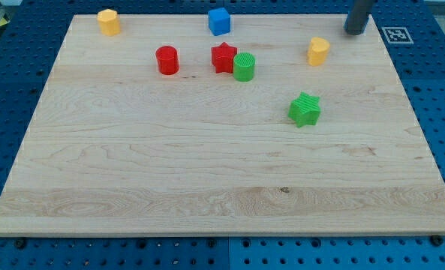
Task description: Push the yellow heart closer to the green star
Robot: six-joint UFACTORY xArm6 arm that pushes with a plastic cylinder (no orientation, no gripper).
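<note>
The yellow heart [318,51] stands near the view's top right of the wooden board [207,172]. The green star [305,109] lies below it, slightly to the left, with a clear gap between them. My tip [355,32] is at the board's top right edge, above and to the right of the yellow heart and not touching it. Only the lower end of the rod shows.
A red star [223,57] touches a green cylinder [244,67] left of the heart. A red cylinder [166,60] stands further left. A blue cube [219,21] and a second yellow block [109,22] sit along the top edge.
</note>
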